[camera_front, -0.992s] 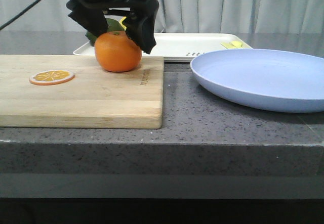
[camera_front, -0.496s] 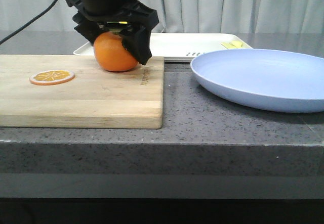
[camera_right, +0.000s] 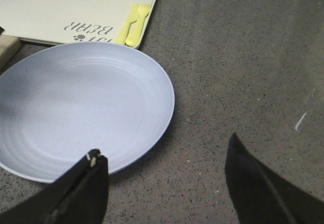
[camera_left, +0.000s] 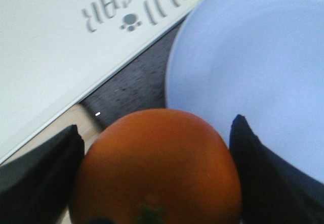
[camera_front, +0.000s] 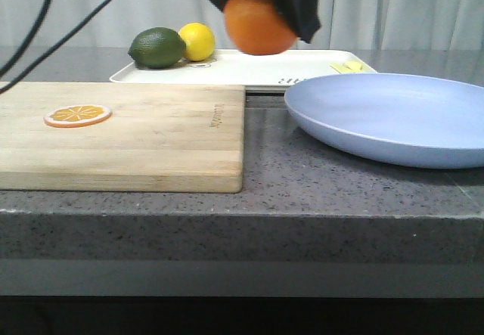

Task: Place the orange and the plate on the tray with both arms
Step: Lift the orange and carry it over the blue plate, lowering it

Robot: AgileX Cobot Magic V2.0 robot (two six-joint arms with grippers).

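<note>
The orange point(camera_front: 259, 21) hangs in the air above the front edge of the cream tray point(camera_front: 302, 66), held between the black fingers of my left gripper point(camera_front: 261, 10). In the left wrist view the orange point(camera_left: 157, 148) fills the space between both fingers of the left gripper point(camera_left: 154, 181), stem dot toward the camera, with the tray point(camera_left: 50, 57) and the plate point(camera_left: 253, 72) below. The lavender-blue plate point(camera_front: 393, 116) rests on the counter right of the board. My right gripper point(camera_right: 164, 148) stands open over the counter by the plate's point(camera_right: 81, 107) rim, touching nothing.
A wooden cutting board point(camera_front: 136, 138) with an orange slice point(camera_front: 77, 114) lies at the left front. An avocado point(camera_front: 157, 48) and a lemon point(camera_front: 198, 40) sit on the tray's left end. Yellow cutlery lies on the tray's corner nearest the plate.
My left gripper closed on the orange, lifted it off the cutting board and carried it up and to the right. The avocado and lemon now show behind.
</note>
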